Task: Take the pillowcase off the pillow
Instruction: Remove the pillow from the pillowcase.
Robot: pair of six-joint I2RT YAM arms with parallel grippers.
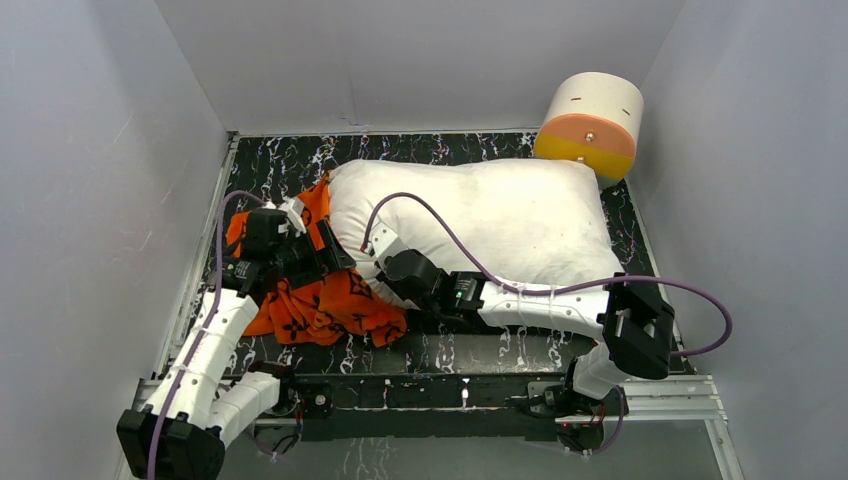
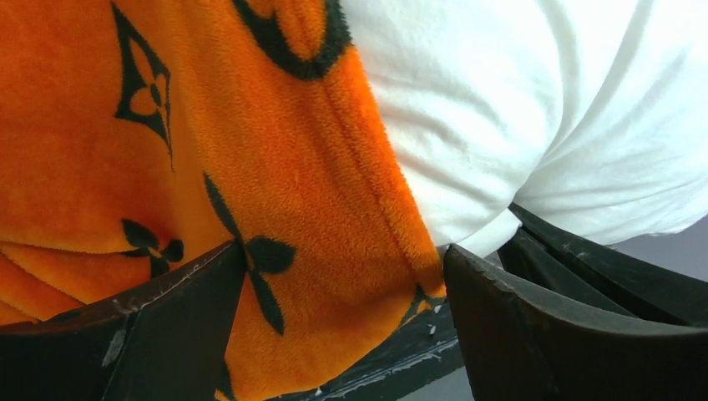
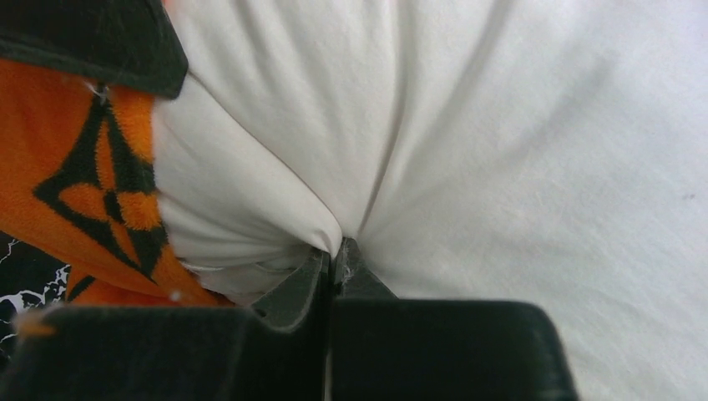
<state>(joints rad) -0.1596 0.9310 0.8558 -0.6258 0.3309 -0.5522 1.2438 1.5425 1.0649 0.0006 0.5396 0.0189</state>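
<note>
- Bright orange plush pillowcase with black flower and star motifs (image 1: 320, 300) lay bunched at the left end of the large plump white pillow (image 1: 490, 215). Most of it was heaped on the dark marbled table (image 1: 450, 350), with one edge riding up against the pillow's left end.
- The pillow lay across the middle of the table, its far right corner beside a white-and-orange round drum (image 1: 590, 125).
- Left jaws stood released and wide, straddling the pillowcase's hemmed edge right where it met the pillow. Fabric sat between them, ungripped.
- Right jaws were clenched on a small pinch of the pillow's white cover, creases fanning out from the tips.
- Risk: the pinch looked shallow, so a pull on the pillowcase could likely slide the thin cover out and let the pillow follow.
- Risk: the left jaws sat so near the seam that closing might catch white cover along with orange, dragging both together.
- Risk: the thick fleece pile could compress and slip under load.
- Textures: pillowcase fuzzy, limp, folded; pillow smooth, wrinkled, springy-looking.
</note>
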